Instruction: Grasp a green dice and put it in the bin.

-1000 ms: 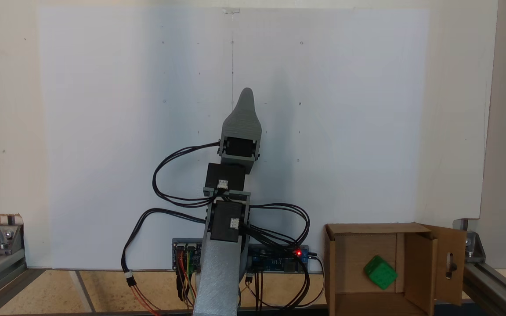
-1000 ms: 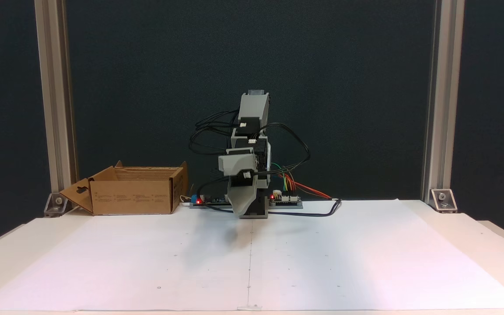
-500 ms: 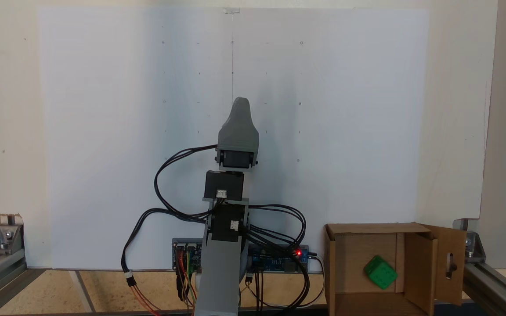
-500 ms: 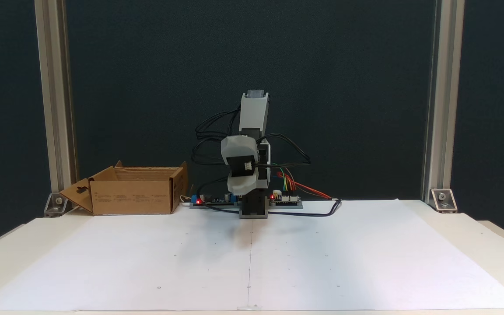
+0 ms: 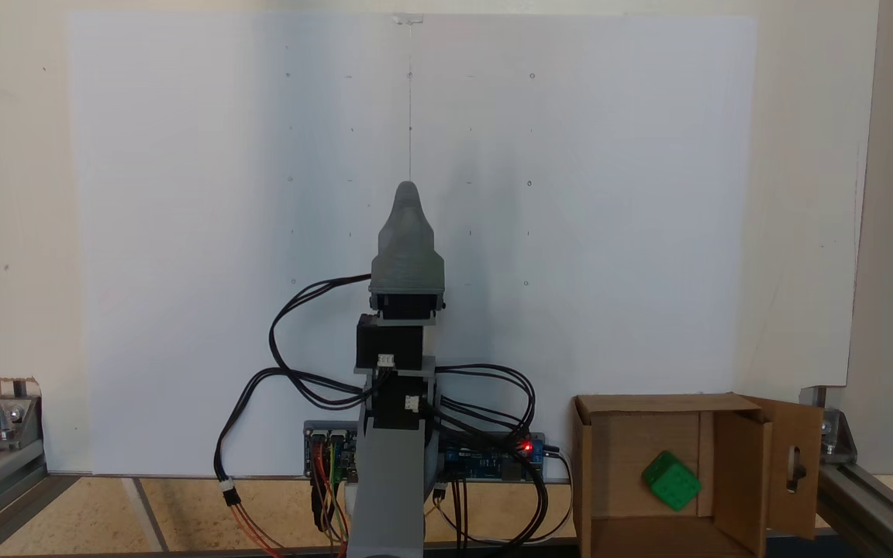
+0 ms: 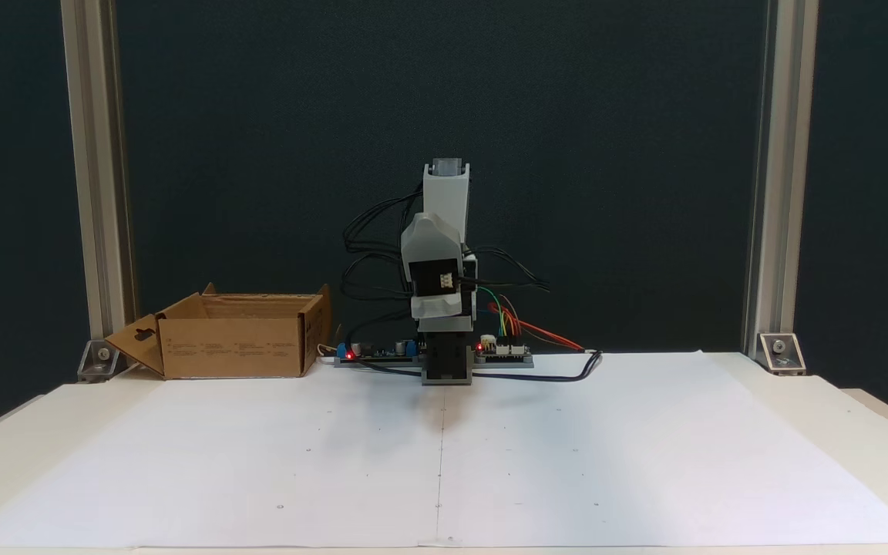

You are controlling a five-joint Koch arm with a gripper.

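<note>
The arm is folding itself back over its base; compared with a second ago the hand (image 5: 408,194) is drawing in along the white sheet and swinging to point straight out along the centre line, where before it was leaning off to the right of a fixed view; in the front-on view the hand (image 6: 438,312) is rising close against the arm, pointing roughly level out toward the camera. From above I am seeing a single grey tip, the jaws lying one behind the other, so I cannot tell whether the hand is spread or pressed together; nothing green is showing on it. The green dice (image 5: 671,481) is sitting inside the bin (image 5: 594,465), well apart from the hand, off to its right and back beside the base as the top-down view shows it, and it is lying just as it was a second ago. In the front-on view the bin (image 6: 236,347) is standing to the hand's left, its walls hiding whatever is inside. To my eye the job is looking finished, and the arm is simply going home to rest.
</note>
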